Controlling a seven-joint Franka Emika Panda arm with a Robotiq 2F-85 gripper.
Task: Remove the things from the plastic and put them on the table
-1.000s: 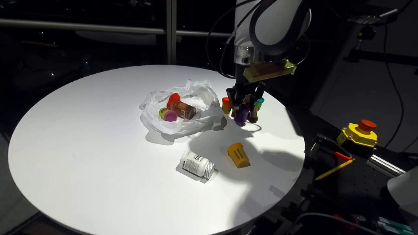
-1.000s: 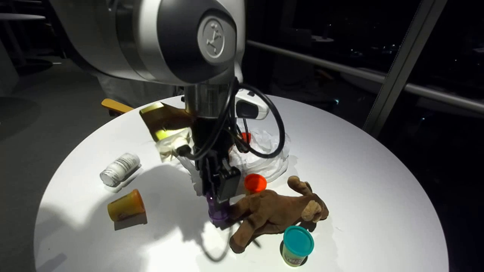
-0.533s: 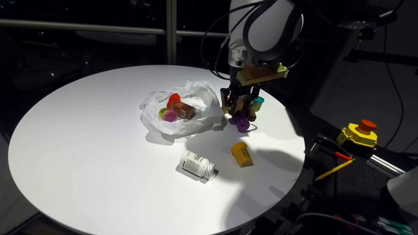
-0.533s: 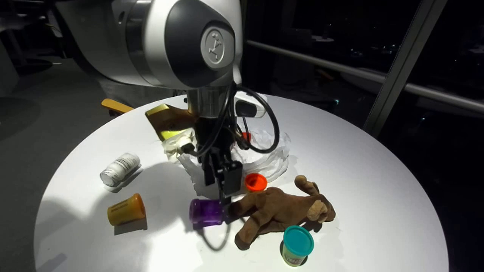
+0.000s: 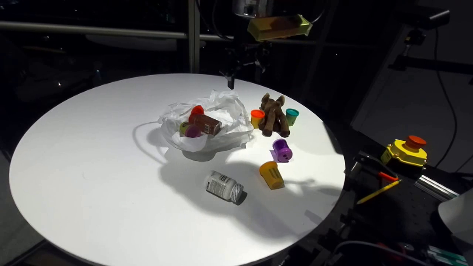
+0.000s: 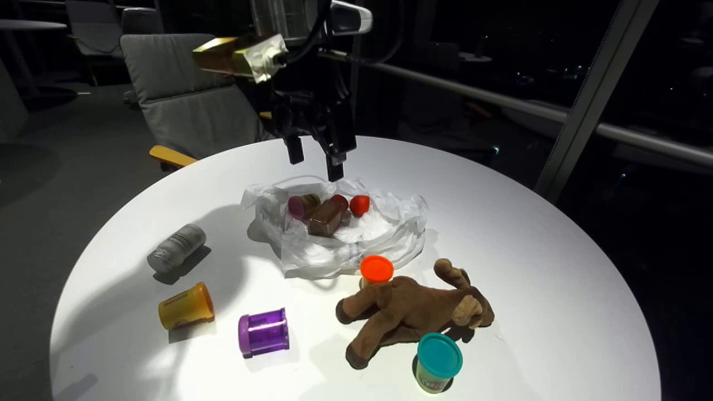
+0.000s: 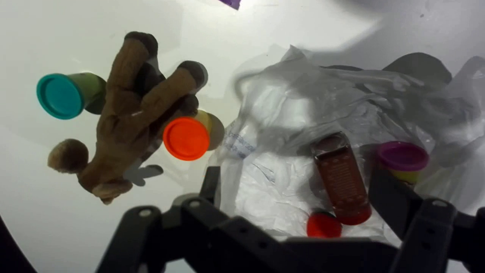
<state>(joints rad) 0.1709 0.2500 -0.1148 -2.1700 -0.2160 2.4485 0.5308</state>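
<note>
Roughly, we judge the task two-thirds done: six things are out on the table (image 6: 537, 245), and three are left inside the plastic bag (image 6: 320, 260). Just beside the bag stands the orange-lidded tub (image 6: 376, 270); the plush animal (image 6: 409, 313) is near, the teal-lidded tub (image 6: 438, 359) farther off from the bag. The purple container (image 6: 264, 332), the orange tub (image 6: 186, 306) and the white bottle (image 6: 177, 248) lie on their sides, apart from the bag. Within the bag we see the red-brown block (image 6: 326, 218), the purple-lidded tub (image 6: 302, 206) and a red piece (image 6: 359, 205). Our gripper (image 6: 316, 161) hangs above the bag, jaws spread wide with nothing gripped; we would expect another pick next. What the red piece is we cannot tell, and the bag's folds may hide more. In the wrist view a jaw covers part of the purple-lidded tub, the purple container is cut off, and the white bottle does not show; in an exterior view the plush animal hides the lower part of the orange-lidded tub.
</note>
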